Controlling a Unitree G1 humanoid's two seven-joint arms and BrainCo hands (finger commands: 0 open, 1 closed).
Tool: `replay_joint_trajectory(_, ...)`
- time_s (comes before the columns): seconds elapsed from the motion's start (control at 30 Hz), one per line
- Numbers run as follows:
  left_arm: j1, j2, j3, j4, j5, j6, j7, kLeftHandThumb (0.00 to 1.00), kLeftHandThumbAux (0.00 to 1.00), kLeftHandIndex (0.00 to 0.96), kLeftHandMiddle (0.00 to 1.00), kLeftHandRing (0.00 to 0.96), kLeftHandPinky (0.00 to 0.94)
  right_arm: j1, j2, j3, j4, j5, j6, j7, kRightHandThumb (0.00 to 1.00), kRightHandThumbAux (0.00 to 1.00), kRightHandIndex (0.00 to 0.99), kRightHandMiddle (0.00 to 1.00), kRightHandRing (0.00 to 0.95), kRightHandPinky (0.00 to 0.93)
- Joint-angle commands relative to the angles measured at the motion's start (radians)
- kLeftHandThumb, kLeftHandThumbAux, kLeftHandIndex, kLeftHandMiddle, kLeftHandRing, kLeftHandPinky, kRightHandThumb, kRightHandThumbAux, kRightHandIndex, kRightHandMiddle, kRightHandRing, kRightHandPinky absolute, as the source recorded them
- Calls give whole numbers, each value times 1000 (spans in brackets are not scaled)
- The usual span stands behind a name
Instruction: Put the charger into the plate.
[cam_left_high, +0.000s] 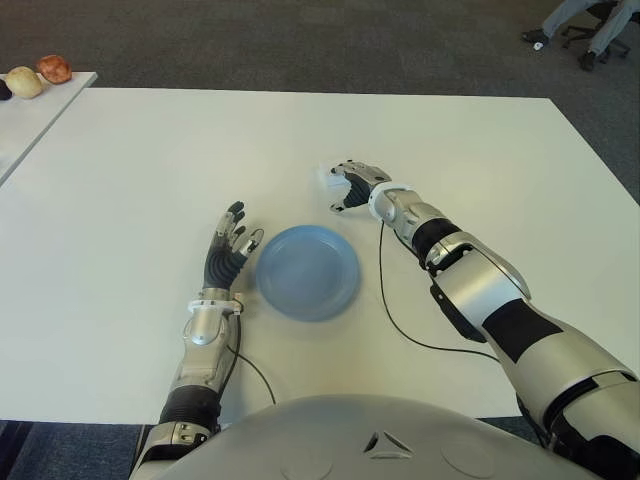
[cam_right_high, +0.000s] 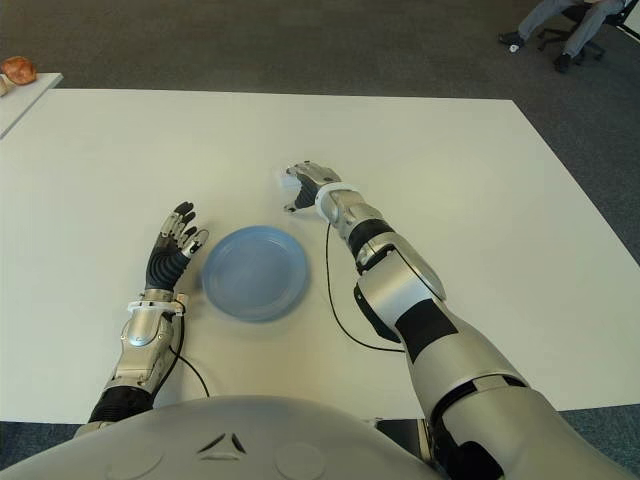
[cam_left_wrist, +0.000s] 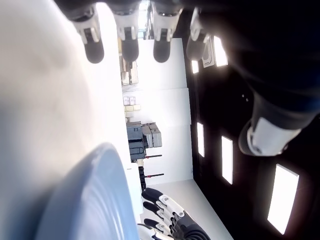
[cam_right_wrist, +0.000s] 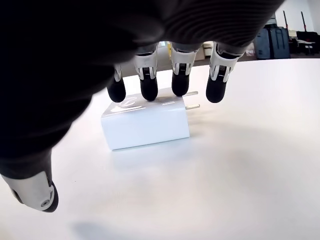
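Note:
The white charger (cam_right_wrist: 145, 122) lies flat on the white table (cam_left_high: 150, 160), its prongs pointing sideways; in the left eye view the charger (cam_left_high: 327, 178) sits just beyond the blue plate (cam_left_high: 307, 272). My right hand (cam_left_high: 350, 185) arches over it. Its four fingertips (cam_right_wrist: 149, 91) hang at the charger's far top edge, while the thumb stays well apart on the near side, so nothing is gripped. My left hand (cam_left_high: 230, 245) shows just left of the plate, fingers spread and holding nothing. The plate (cam_left_wrist: 85, 200) is bare.
A thin black cable (cam_left_high: 385, 290) trails from my right forearm across the table, right of the plate. A side table at the far left carries round fruit-like things (cam_left_high: 40, 75). An office chair and a person's legs (cam_left_high: 590, 25) are on the floor far right.

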Motion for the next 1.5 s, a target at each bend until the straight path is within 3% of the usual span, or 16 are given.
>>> replay_joint_trajectory(0.03, 68, -4, -9, 43, 3, 73, -13, 0, 538, 32, 71, 70, 91, 55, -5, 9, 23, -5, 6, 52, 0, 600, 0, 0, 0, 0)
replay_joint_trajectory(0.63, 63, -1, -13, 41, 0, 86, -17, 0, 528, 31, 67, 67, 86, 69, -24, 9, 25, -5, -3, 73, 0, 608, 0, 0, 0, 0)
replay_joint_trajectory(0.97, 49, -6, -16, 51, -3, 95, -13, 0, 527, 33, 72, 71, 91, 70, -87, 34, 15, -21, -65, 119, 0, 635, 0, 0, 0, 0)
replay_joint_trajectory(1.3, 28, -15, -13, 68, -4, 102, -5, 0, 527, 36, 79, 76, 91, 44, -255, 117, -51, -67, -274, 170, 0, 665, 0, 0, 0, 0)
replay_joint_trajectory(1.5, 8, -17, -9, 91, -5, 101, -3, 0, 527, 35, 83, 80, 90, 49, -376, 121, -126, -52, -410, 210, 0, 680, 0, 0, 0, 0)
